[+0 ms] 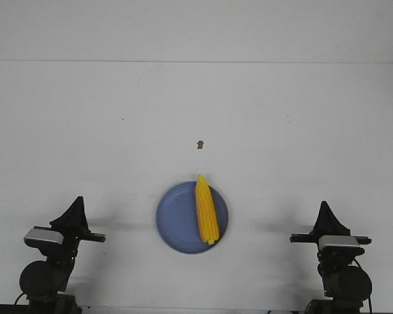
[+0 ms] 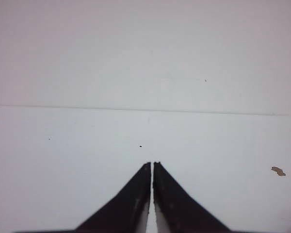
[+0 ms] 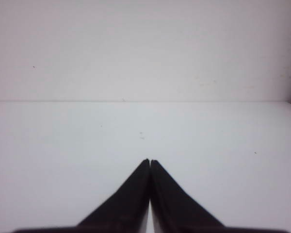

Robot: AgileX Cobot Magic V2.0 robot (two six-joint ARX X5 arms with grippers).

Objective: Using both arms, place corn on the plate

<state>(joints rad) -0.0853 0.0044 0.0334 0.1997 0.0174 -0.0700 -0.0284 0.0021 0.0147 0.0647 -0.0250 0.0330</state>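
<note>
The yellow corn (image 1: 206, 209) lies on the right half of the blue plate (image 1: 177, 219), pointed end toward the far rim. My left gripper (image 1: 78, 199) is shut and empty at the near left, well away from the plate; in its wrist view (image 2: 152, 164) the jaws stand together over bare table. My right gripper (image 1: 324, 204) is shut and empty at the near right; its wrist view (image 3: 150, 160) also shows closed jaws over bare table. Corn and plate are out of both wrist views.
A small brown speck (image 1: 200, 144) lies on the white table beyond the plate; it also shows in the left wrist view (image 2: 278, 171). The table's far edge meets a white wall (image 1: 196, 29).
</note>
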